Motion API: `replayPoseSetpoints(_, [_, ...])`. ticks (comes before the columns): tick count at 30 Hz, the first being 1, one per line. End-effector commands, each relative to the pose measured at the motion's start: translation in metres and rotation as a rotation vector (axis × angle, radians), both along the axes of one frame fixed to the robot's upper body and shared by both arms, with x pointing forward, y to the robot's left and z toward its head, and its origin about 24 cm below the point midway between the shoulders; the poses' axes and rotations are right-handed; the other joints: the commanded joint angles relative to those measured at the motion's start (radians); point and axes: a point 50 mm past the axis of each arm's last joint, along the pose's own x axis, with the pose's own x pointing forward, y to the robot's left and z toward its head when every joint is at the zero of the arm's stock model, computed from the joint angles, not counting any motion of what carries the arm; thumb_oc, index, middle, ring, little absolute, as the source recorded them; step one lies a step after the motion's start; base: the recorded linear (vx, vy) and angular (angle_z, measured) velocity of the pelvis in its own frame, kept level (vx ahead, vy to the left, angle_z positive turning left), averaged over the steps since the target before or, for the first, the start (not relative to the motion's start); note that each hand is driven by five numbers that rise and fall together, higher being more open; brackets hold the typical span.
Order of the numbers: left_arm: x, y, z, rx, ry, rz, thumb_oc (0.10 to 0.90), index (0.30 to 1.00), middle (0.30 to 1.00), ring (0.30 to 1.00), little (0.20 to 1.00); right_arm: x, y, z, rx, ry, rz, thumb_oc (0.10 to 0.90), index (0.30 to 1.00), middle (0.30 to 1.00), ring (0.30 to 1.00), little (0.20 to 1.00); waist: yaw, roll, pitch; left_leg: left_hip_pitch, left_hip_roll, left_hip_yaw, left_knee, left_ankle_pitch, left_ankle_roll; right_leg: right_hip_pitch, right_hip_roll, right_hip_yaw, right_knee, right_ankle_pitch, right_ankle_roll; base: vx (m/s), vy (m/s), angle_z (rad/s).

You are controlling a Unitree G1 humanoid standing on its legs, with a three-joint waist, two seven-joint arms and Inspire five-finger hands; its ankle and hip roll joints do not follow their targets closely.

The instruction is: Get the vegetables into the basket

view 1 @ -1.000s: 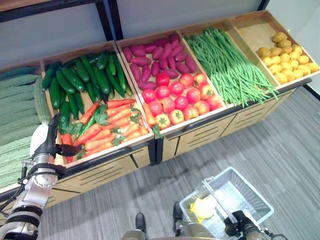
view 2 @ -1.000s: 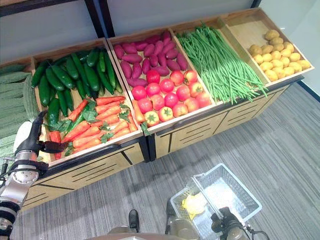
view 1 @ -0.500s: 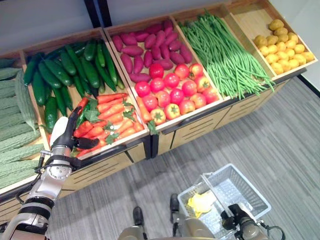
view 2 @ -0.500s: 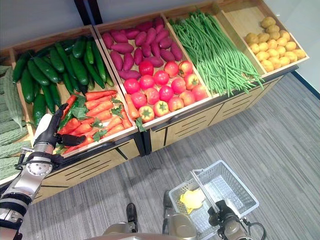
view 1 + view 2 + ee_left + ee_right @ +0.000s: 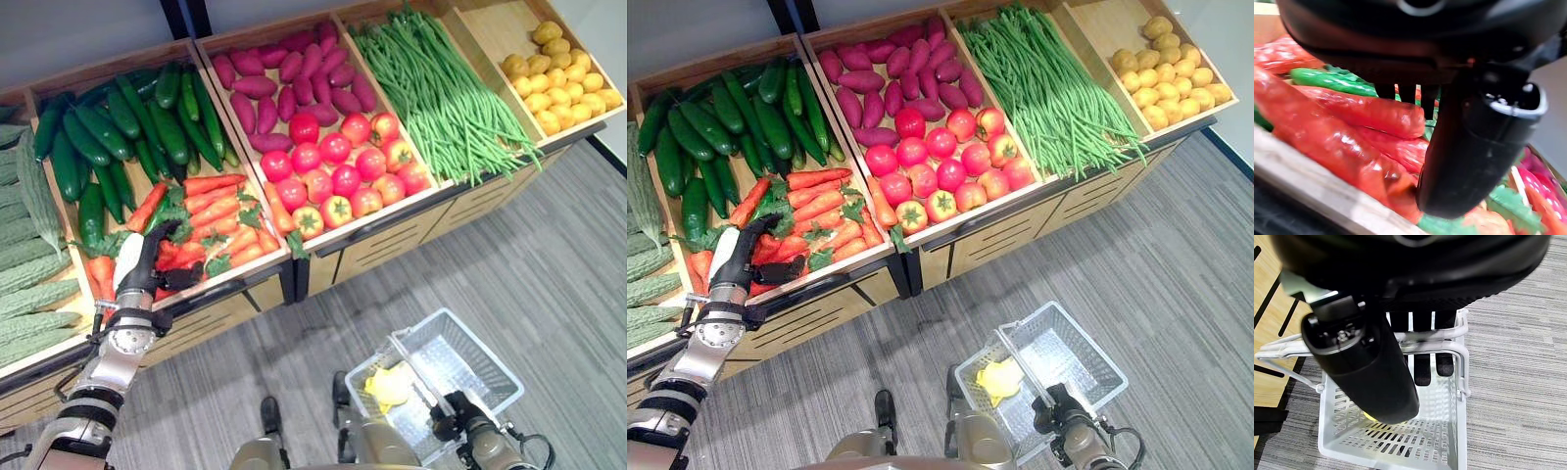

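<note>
Orange carrots [image 5: 211, 220] with green tops fill the front half of a wooden bin. My left hand [image 5: 137, 269] hovers open over the carrots at the bin's front left corner, fingers straight and thumb spread. In the left wrist view the thumb [image 5: 1474, 147] hangs just above a carrot [image 5: 1366, 110] without gripping it. My right hand [image 5: 456, 426] is shut on the handle [image 5: 1454, 345] of a white plastic basket [image 5: 480, 357] low over the floor. A yellow vegetable [image 5: 390, 385] lies inside the basket.
Dark cucumbers [image 5: 118, 127] lie behind the carrots and bitter gourds [image 5: 20, 264] fill the bin to the left. Further right are purple sweet potatoes [image 5: 284, 88], red tomatoes [image 5: 343, 176], green beans [image 5: 441, 88] and yellow potatoes [image 5: 563, 83]. Grey floor lies in front of the stand.
The camera has shifted. My left hand has moved from the bin's left edge further over the front carrots. The right hand still holds the basket.
</note>
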Motion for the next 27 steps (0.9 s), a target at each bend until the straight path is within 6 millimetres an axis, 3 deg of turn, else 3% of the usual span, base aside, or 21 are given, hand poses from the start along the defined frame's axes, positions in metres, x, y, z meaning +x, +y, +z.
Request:
replayPoseSetpoints(1, [0.01, 0.018, 0.017, 0.066, -0.049, 0.085, 0.4, 0.3, 0.3, 0.3, 0.3, 0.004, 0.002, 0.001, -0.035, -0.017, 0.059, 0.4, 0.3, 0.3, 0.3, 0.3, -0.015, -0.03, -0.058, -0.02, 0.028, -0.04, 0.002, -0.03, -0.038, 0.017, -0.133, 0.095, 0.041, -0.067, 0.157, 0.0, 0.0, 0.0])
replayPoseSetpoints(6, [0.014, 0.023, 0.026, 0.092, -0.077, 0.125, 0.4, 0.3, 0.3, 0.3, 0.3, 0.004, 0.004, 0.0, -0.037, -0.016, 0.076, 0.4, 0.3, 0.3, 0.3, 0.3, -0.021, -0.033, -0.07, -0.001, 0.031, -0.032, 0.002, -0.038, -0.039, 0.028, -0.131, 0.102, 0.037, -0.069, 0.158, 0.04, 0.003, -0.08])
replayPoseSetpoints(9, [0.02, 0.027, 0.048, 0.133, -0.157, 0.134, 0.4, 0.3, 0.3, 0.3, 0.3, 0.002, 0.005, 0.0, -0.037, -0.012, 0.076, 0.4, 0.3, 0.3, 0.3, 0.3, -0.023, -0.035, -0.078, 0.011, 0.031, -0.026, 0.002, -0.042, -0.04, 0.04, -0.129, 0.105, 0.034, -0.071, 0.16, 0.02, -0.003, -0.06])
replayPoseSetpoints(13, [0.026, 0.018, 0.097, 0.2, -0.378, 0.097, 0.4, 0.3, 0.3, 0.3, 0.3, -0.002, 0.003, -0.001, -0.039, -0.009, 0.059, 0.4, 0.3, 0.3, 0.3, 0.3, -0.019, -0.037, -0.089, 0.025, 0.031, -0.026, 0.002, -0.048, -0.042, 0.053, -0.128, 0.104, 0.031, -0.074, 0.161, 0.0, 0.0, 0.0])
replayPoseSetpoints(14, [0.025, 0.018, 0.097, 0.2, -0.377, 0.097, 0.4, 0.3, 0.3, 0.3, 0.3, -0.002, 0.003, -0.001, -0.039, -0.008, 0.06, 0.4, 0.3, 0.3, 0.3, 0.3, -0.02, -0.037, -0.088, 0.026, 0.031, -0.026, 0.002, -0.048, -0.041, 0.054, -0.128, 0.103, 0.031, -0.075, 0.161, 0.0, 0.0, 0.0])
replayPoseSetpoints(16, [0.024, 0.014, 0.121, 0.234, -0.487, 0.075, 0.4, 0.3, 0.3, 0.3, 0.3, -0.005, 0.001, -0.001, -0.044, -0.002, 0.049, 0.4, 0.3, 0.3, 0.3, 0.3, -0.018, -0.036, -0.098, 0.034, 0.032, -0.028, 0.002, -0.052, -0.042, 0.066, -0.13, 0.101, 0.028, -0.077, 0.162, 0.0, 0.0, 0.0])
replayPoseSetpoints(23, [0.015, -0.004, 0.151, 0.283, -0.603, -0.064, 0.4, 0.3, 0.3, 0.3, 0.3, -0.01, -0.003, -0.001, -0.038, 0.008, 0.028, 0.4, 0.3, 0.3, 0.3, 0.3, -0.015, -0.026, -0.121, 0.055, 0.031, -0.031, 0.002, -0.06, -0.043, 0.09, -0.131, 0.098, 0.022, -0.082, 0.163, 0.0, 0.0, 0.0])
replayPoseSetpoints(25, [0.011, -0.014, 0.152, 0.193, -0.634, -0.132, 0.4, 0.3, 0.3, 0.3, 0.3, -0.014, -0.005, -0.002, -0.034, 0.017, 0.015, 0.4, 0.3, 0.3, 0.3, 0.3, -0.015, -0.023, -0.124, 0.059, 0.031, -0.034, 0.002, -0.06, -0.043, 0.096, -0.131, 0.093, 0.022, -0.083, 0.161, 0.0, 0.0, 0.0])
replayPoseSetpoints(27, [0.0, -0.036, 0.147, -0.107, -0.687, -0.299, 0.4, 0.3, 0.3, 0.3, 0.3, -0.018, -0.006, -0.003, -0.023, 0.03, 0.004, 0.4, 0.3, 0.3, 0.3, 0.3, -0.016, -0.018, -0.13, 0.064, 0.029, -0.037, 0.002, -0.06, -0.043, 0.106, -0.134, 0.091, 0.017, -0.082, 0.157, 0.0, 0.0, 0.0])
